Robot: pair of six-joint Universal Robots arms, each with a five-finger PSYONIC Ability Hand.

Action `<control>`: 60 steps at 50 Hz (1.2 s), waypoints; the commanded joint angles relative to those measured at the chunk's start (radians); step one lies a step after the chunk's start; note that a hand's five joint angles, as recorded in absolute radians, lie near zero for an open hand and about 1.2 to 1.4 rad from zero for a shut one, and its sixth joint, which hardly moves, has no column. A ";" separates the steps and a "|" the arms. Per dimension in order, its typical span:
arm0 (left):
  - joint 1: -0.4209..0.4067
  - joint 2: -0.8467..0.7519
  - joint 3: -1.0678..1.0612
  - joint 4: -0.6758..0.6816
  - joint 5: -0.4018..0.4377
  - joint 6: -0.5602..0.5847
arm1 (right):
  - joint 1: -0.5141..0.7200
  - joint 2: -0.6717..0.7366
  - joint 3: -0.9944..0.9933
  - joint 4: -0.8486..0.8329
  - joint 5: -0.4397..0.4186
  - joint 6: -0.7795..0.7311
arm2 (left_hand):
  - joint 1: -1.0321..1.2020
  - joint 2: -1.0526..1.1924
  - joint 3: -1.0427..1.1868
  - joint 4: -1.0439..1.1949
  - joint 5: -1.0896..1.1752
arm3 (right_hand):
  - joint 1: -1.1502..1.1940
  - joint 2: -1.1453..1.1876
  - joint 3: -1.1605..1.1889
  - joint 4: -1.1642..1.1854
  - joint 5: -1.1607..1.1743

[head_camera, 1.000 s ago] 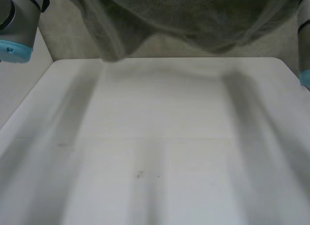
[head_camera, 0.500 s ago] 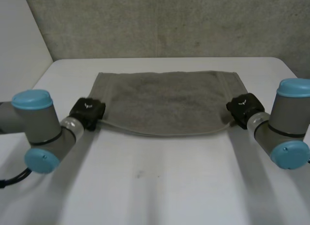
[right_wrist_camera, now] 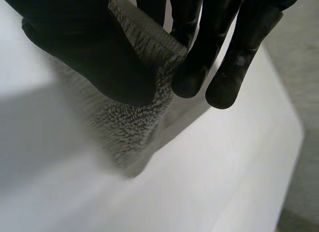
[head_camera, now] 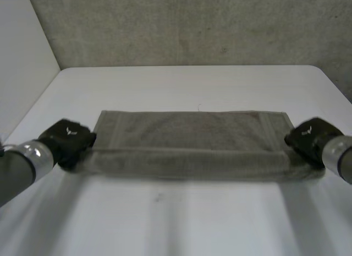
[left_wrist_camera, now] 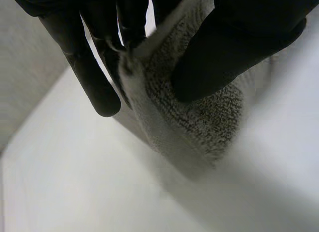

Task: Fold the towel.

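Grey terry towel (head_camera: 192, 132), evidently soft, limp and light, best held at its ends, where left hand (head_camera: 67, 139) and right hand (head_camera: 309, 138) each pinch its near fold.

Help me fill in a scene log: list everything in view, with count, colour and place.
towel: one, grey-brown, spread across the middle of the table, its near edge held up off the table, stretched between the two hands.
table: one, white, under the towel.
wall: one, grey and rough, behind the table.
left hand: one, black, pinching the near corner at the towel's left end.
right hand: one, black, pinching the near corner at the towel's right end.
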 commanded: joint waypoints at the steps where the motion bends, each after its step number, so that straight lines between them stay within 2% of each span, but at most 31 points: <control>1: -0.079 -0.325 0.303 0.188 0.016 -0.022 | 0.010 0.265 -0.199 -0.215 0.013 0.096 | 0.206 0.178 0.180 0.178 0.182 | 0.223 0.085 0.034 0.038 0.201; 4: -0.091 -0.387 0.378 0.192 0.013 -0.028 | 0.023 0.314 -0.237 -0.247 0.020 0.102 | 0.206 0.178 0.180 0.178 0.182 | 0.223 0.085 0.034 0.038 0.201; 9: -0.111 -0.611 0.650 0.194 -0.062 -0.055 | 0.055 0.470 -0.380 -0.429 0.040 0.122 | 0.206 0.178 0.180 0.178 0.182 | 0.223 0.085 0.034 0.038 0.201; 15: -0.119 -0.778 0.867 0.192 -0.117 -0.066 | 0.059 0.588 -0.479 -0.572 0.048 0.116 | 0.206 0.178 0.180 0.178 0.182 | 0.223 0.085 0.034 0.038 0.201; 22: -0.128 -0.878 1.013 0.189 -0.140 -0.088 | 0.059 0.678 -0.584 -0.592 0.048 0.112 | 0.206 0.178 0.180 0.178 0.182 | 0.223 0.085 0.034 0.038 0.201; 23: -0.134 -0.886 1.025 0.188 -0.146 -0.106 | 0.059 0.690 -0.601 -0.588 0.049 0.112 | -0.198 -0.225 -0.224 -0.225 -0.222 | -0.308 -0.446 -0.497 -0.493 -0.330; 24: -0.134 -0.886 1.025 0.188 -0.146 -0.106 | 0.059 0.690 -0.601 -0.588 0.049 0.112 | -0.202 -0.229 -0.228 -0.229 -0.226 | -0.313 -0.451 -0.502 -0.498 -0.335; 25: -0.141 -0.889 1.028 0.189 -0.148 -0.124 | 0.059 0.699 -0.607 -0.586 0.048 0.107 | -1.016 -1.043 -1.042 -1.043 -1.040 | -0.999 -1.137 -1.187 -1.183 -1.021; 26: -0.152 -0.884 1.028 0.192 -0.146 -0.137 | 0.059 0.702 -0.607 -0.586 0.048 0.104 | -0.827 -0.855 -0.853 -0.855 -0.851 | -0.999 -1.137 -1.187 -1.183 -1.021; 27: -0.152 -0.884 1.028 0.192 -0.146 -0.137 | 0.059 0.702 -0.607 -0.586 0.048 0.104 | -0.824 -0.852 -0.850 -0.852 -0.848 | -0.999 -1.137 -1.187 -1.183 -1.021; 28: -0.160 -0.880 1.028 0.192 -0.146 -0.144 | 0.061 0.696 -0.607 -0.585 0.049 0.102 | -1.016 -1.043 -1.042 -1.043 -1.040 | -0.999 -1.137 -1.187 -1.183 -1.021; 32: -0.166 -0.860 1.028 0.188 -0.149 -0.147 | 0.073 0.661 -0.604 -0.585 0.051 0.112 | -1.016 -1.043 -1.042 -1.043 -1.040 | -0.999 -1.137 -1.187 -1.183 -1.021; 35: -0.168 -0.805 1.014 0.183 -0.149 -0.150 | 0.076 0.583 -0.570 -0.585 0.049 0.159 | -1.016 -1.043 -1.042 -1.043 -1.040 | -0.999 -1.137 -1.187 -1.183 -1.021; 37: -0.168 -0.733 0.970 0.177 -0.151 -0.161 | 0.072 0.476 -0.500 -0.588 0.048 0.249 | -1.016 -1.043 -1.042 -1.043 -1.040 | -0.999 -1.137 -1.187 -1.183 -1.021; 40: -0.168 -0.686 0.935 0.168 -0.151 -0.173 | 0.069 0.417 -0.458 -0.588 0.045 0.296 | -1.016 -1.043 -1.042 -1.043 -1.040 | -0.999 -1.137 -1.187 -1.183 -1.021; 42: -0.160 -0.581 0.837 0.154 -0.148 -0.219 | 0.067 0.310 -0.377 -0.576 0.040 0.363 | -1.016 -1.043 -1.042 -1.043 -1.040 | -0.999 -1.137 -1.187 -1.183 -1.021; 47: -0.146 -0.431 0.650 0.154 -0.140 -0.320 | 0.067 0.193 -0.265 -0.473 0.039 0.386 | -1.016 -1.043 -1.042 -1.043 -1.040 | -0.999 -1.137 -1.187 -1.183 -1.021; 56: -0.126 -0.226 0.332 0.168 -0.122 -0.449 | 0.001 0.171 -0.178 -0.171 0.033 0.403 | -1.016 -1.043 -1.042 -1.043 -1.040 | -0.999 -1.137 -1.187 -1.183 -1.021; 60: -0.116 -0.203 0.265 0.169 -0.090 -0.460 | -0.013 0.200 -0.149 -0.161 0.026 0.405 | -1.016 -1.043 -1.042 -1.043 -1.040 | -0.945 -1.083 -1.134 -1.130 -0.967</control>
